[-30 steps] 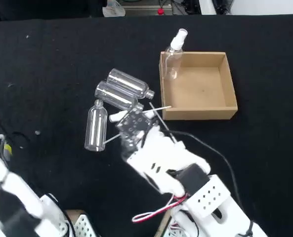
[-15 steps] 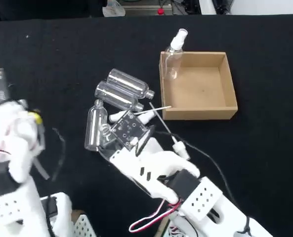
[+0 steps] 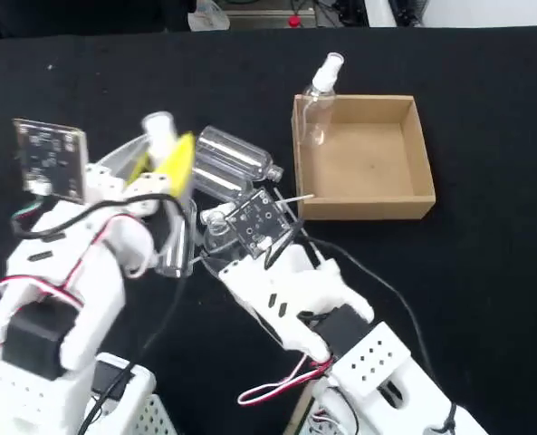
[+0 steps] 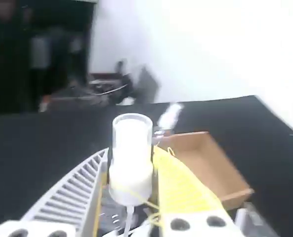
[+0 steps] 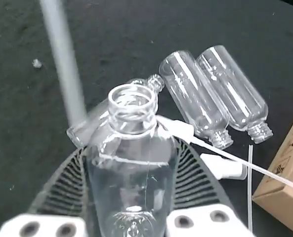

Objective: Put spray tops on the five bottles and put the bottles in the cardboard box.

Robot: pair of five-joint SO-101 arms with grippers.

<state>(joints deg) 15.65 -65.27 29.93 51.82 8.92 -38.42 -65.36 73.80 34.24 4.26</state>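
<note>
While the left jaws are closed on a white spray top [image 4: 131, 148], holding it upright with its thin tube hanging down between them, the right jaws grip a clear bottle [image 5: 131, 165] around its body, its open neck bare and pointing away from the wrist. From the high view, the left jaws sit raised above the black desk [image 3: 485, 272], just beside the right jaws, with the held spray top above and to one side of the held bottle, not on it.

Two more uncapped bottles [image 5: 195, 98] [image 5: 232, 91] lie on the desk side by side, touching along their length, necks turned toward the cardboard box [image 3: 363, 210]. A further bottle [image 5: 89, 129] lies flat behind the held one and is mostly hidden by it, only its neck and part of its body showing. Two loose spray tops [image 5: 178, 129] [image 5: 226, 169] rest on the desk between the held bottle and the box, one of their tubes stretching toward the box corner.

Inside the box, one capped bottle [image 3: 318, 104] stands upright in the far corner on the side nearest the lying bottles.
</note>
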